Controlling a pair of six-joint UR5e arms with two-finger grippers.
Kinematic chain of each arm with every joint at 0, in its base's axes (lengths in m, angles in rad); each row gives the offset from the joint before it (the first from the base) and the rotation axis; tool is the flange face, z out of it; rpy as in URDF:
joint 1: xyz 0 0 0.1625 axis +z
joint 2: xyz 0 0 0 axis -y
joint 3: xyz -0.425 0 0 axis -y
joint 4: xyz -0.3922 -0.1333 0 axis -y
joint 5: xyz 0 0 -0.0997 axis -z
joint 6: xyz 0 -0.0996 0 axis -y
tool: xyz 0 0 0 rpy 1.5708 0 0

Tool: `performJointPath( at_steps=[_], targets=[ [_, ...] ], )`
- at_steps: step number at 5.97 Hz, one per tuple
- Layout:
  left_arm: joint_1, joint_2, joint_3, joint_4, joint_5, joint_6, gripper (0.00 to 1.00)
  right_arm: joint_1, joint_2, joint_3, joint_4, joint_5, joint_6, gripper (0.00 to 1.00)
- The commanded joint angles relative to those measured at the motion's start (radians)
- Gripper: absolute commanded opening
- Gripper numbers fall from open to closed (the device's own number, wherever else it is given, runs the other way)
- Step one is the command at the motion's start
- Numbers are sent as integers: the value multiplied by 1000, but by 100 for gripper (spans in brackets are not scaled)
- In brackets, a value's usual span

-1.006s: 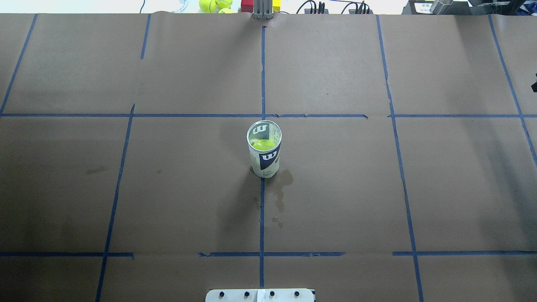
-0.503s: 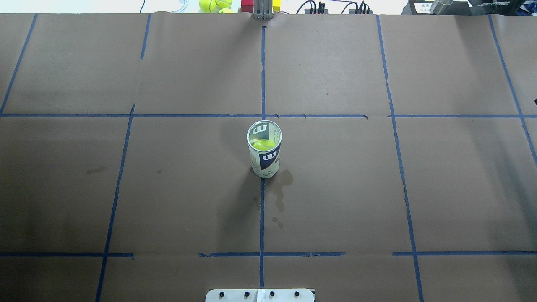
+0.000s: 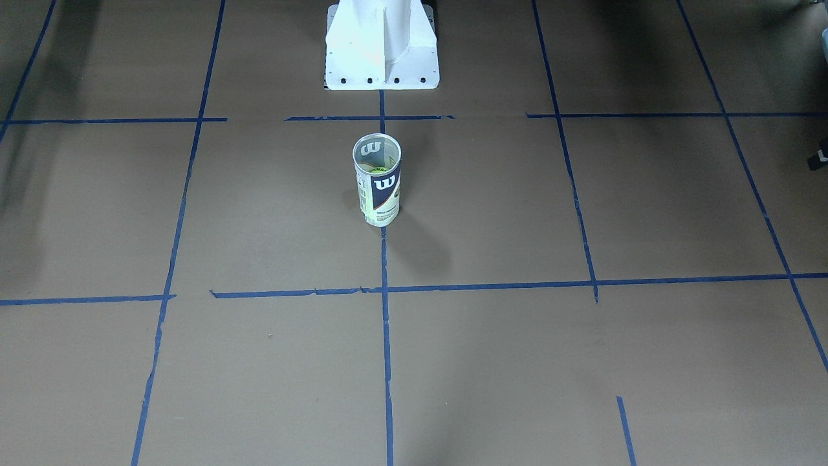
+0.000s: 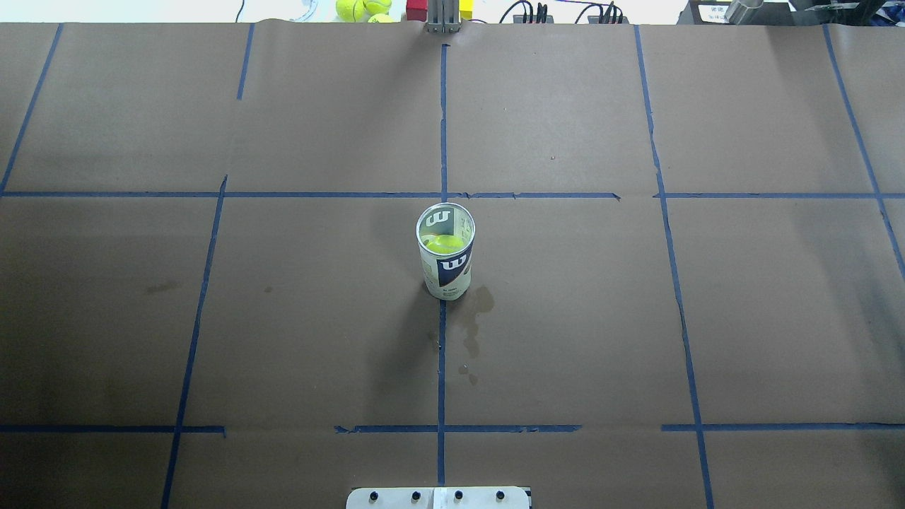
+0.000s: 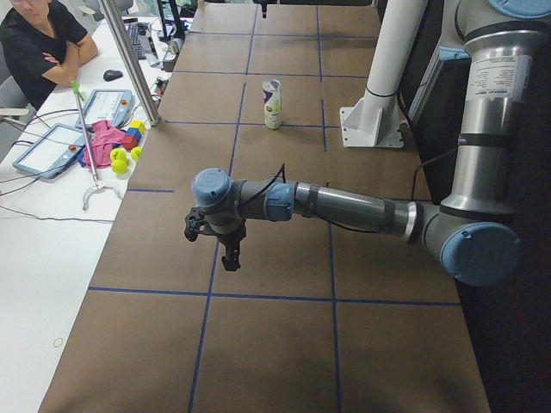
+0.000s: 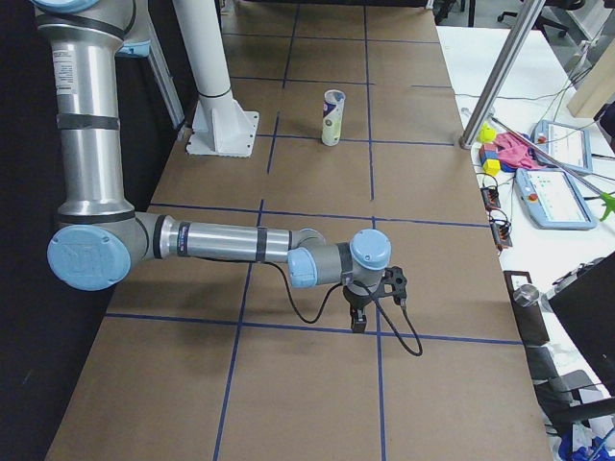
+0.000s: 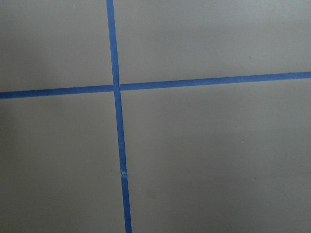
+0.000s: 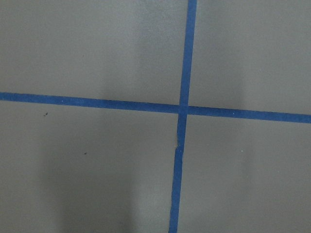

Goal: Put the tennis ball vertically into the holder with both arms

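Observation:
The holder (image 4: 446,272) stands upright at the table's middle with its open end up; it also shows in the front view (image 3: 377,194). The tennis ball (image 4: 445,244) sits inside it, below the rim. My left gripper (image 5: 232,258) hangs over bare paper at the table's left end, far from the holder (image 5: 272,103). My right gripper (image 6: 357,325) hangs over bare paper at the right end, far from the holder (image 6: 332,117). I cannot tell whether either gripper is open or shut. Both wrist views show only brown paper and blue tape.
The white pedestal base (image 3: 381,58) stands on the robot's side of the holder. Spare tennis balls (image 4: 360,8) and coloured blocks lie beyond the far edge. A dark stain (image 4: 472,318) marks the paper near the holder. A person (image 5: 39,43) sits at the side desk.
A black piece at the overhead view's right edge has slid out of view. The holder and the ball have not moved.

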Motion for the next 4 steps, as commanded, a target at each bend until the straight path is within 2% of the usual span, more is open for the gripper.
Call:
performJointPath(
  at_steps=[1, 2, 3, 4],
  targets=[
    [-21, 12, 7, -3, -4, 4, 100, 10, -6, 8, 6, 3, 3, 100],
    [-64, 14, 30, -9, -1, 59, 100, 35, -10, 58, -12, 6, 3, 100],
    [-116, 12, 62, -8, 0, 178, 100, 34, 46, 55, -100, 3, 6, 100],
    [-121, -2, 59, -9, 63, 179, 100, 38, 95, 60, -194, 0, 4, 100]
  ],
)
